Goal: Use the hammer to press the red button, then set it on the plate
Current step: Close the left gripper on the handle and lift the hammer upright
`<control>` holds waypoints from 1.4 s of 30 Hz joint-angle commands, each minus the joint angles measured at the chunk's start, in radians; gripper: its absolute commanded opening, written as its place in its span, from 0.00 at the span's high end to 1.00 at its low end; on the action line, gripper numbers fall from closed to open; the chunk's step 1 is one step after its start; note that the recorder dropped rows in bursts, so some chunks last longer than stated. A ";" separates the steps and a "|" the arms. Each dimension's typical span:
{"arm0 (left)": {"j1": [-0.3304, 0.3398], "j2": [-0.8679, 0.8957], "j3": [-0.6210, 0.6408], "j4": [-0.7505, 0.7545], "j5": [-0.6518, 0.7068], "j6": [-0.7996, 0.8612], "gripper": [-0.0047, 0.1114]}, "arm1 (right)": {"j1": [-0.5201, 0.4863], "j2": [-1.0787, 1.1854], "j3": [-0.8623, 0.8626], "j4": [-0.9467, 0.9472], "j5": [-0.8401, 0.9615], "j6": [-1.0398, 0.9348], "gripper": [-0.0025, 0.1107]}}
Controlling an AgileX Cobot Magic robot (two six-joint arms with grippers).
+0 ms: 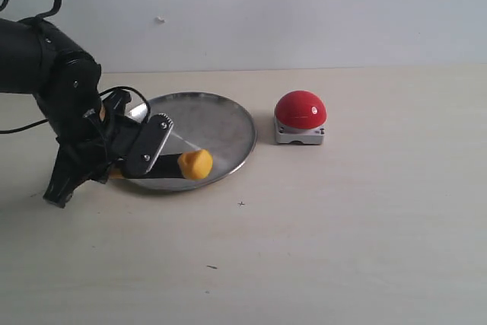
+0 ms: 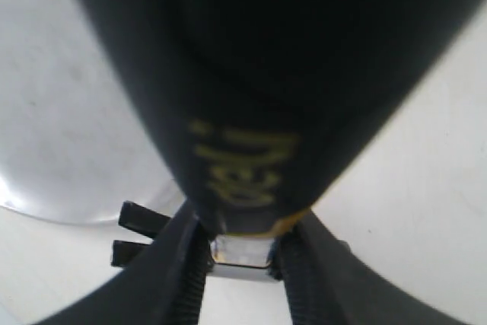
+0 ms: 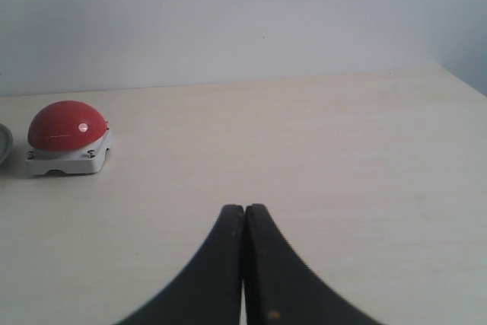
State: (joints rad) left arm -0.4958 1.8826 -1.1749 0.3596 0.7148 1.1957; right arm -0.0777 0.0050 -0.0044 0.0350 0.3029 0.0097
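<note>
The hammer (image 1: pixel 190 164) is at the near left edge of the plate (image 1: pixel 221 116), held by the left gripper (image 2: pixel 246 222). In the left wrist view, its jaws stand one on each side of the black handle, close by the yellow neck, and press against it. That looks like a firm pinch rather than a loose straddle. From the exterior view I cannot tell whether the hammer hangs just clear of the plate or rests on it.

The long axis runs almost level across the front of the plate. The head is at the left, hidden behind the arm, and the yellow end points right, toward the side where the button (image 1: pixel 300 109) sits. The button is farther back and well apart from the hammer.

This tool should be stiff and top-heavy, with nearly all its weight in the steel head. The rubber handle should give the jaws good bite, while bare steel would be slippery. A hold near the neck, as here, keeps the weight close to the jaws, so I would expect little droop or twisting. The free handle sticks out like a lever, though, and could swing into something. On the smooth metal plate the hammer could slide or clank if let go from any height, so it wants setting down low.

The right gripper (image 3: pixel 244 211) is closed on nothing, well above the table (image 1: pixel 342 226), with the button well apart from it.
</note>
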 commanded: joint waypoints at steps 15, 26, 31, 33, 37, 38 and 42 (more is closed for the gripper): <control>-0.178 -0.131 -0.002 0.490 0.118 -0.375 0.96 | -0.005 -0.005 0.004 0.003 -0.012 -0.010 0.98; -0.417 -0.217 0.125 0.893 0.135 -0.716 0.96 | -0.005 -0.005 0.004 0.003 -0.012 -0.010 0.98; -0.533 -0.249 0.211 1.106 0.225 -0.950 0.96 | -0.005 -0.005 0.004 0.003 -0.012 -0.010 0.98; -0.585 -0.263 0.249 1.172 0.262 -1.026 0.96 | -0.005 -0.005 0.004 0.003 -0.012 -0.010 0.98; -0.674 -0.287 0.327 1.327 0.313 -1.196 0.96 | -0.005 -0.005 0.004 0.003 -0.012 -0.010 0.98; -0.695 -0.292 0.339 1.354 0.321 -1.225 0.96 | -0.005 -0.005 0.004 0.003 -0.012 -0.010 0.98; -0.764 -0.296 0.358 1.382 0.333 -1.291 0.96 | -0.005 -0.005 0.004 -0.006 -0.023 -0.010 0.98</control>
State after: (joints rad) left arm -1.2164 1.6074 -0.8252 1.6551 0.9869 -0.0347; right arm -0.0777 0.0050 -0.0044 0.0350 0.3029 0.0097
